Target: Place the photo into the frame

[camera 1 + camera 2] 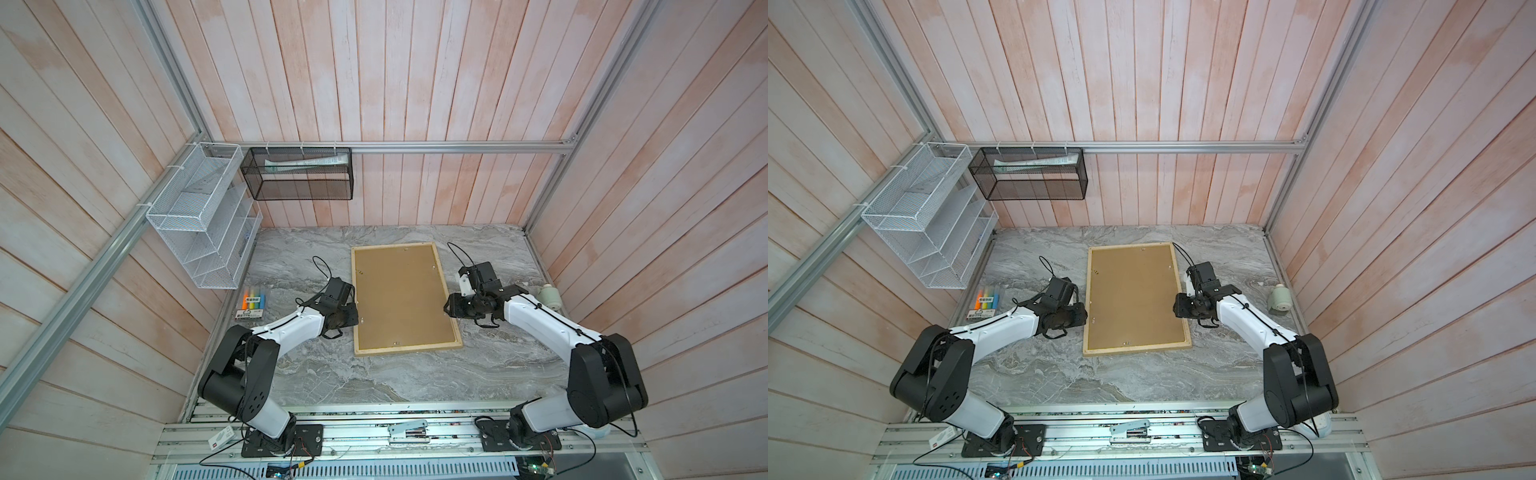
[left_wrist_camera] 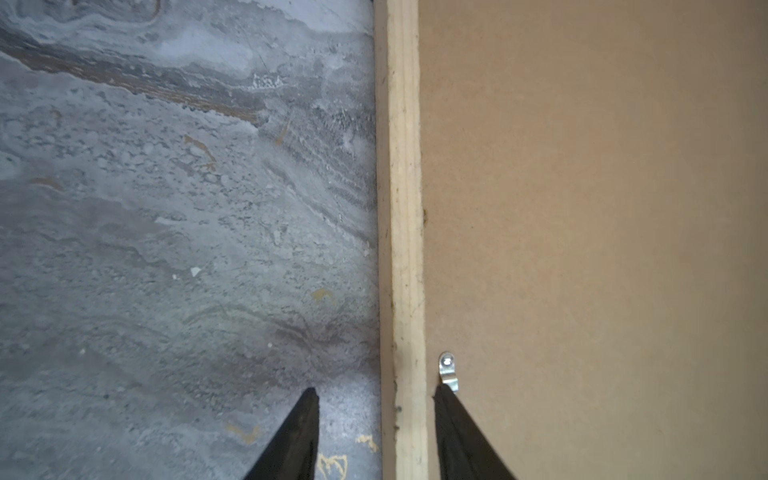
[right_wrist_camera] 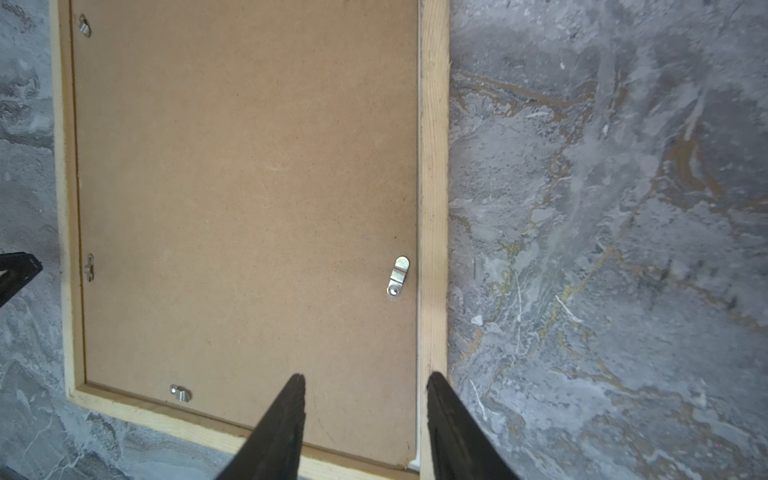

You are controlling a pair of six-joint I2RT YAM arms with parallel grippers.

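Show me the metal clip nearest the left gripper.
The nearer clip by the frame's left side, right at the left gripper's fingertip; others lie farther off.

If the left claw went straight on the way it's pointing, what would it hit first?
Likely the pale wooden picture frame: the left gripper straddles its side strip, open. Depth is unclear.

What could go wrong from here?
1. The left gripper straddles a rail of the frame, one finger beside a metal clip; closing might snag it.
2. Near the right gripper, a second clip lies along the backing board, not across onto the rail; lifting could let the board slip out.
3. The photo is not visible, so its seating is unconfirmed.
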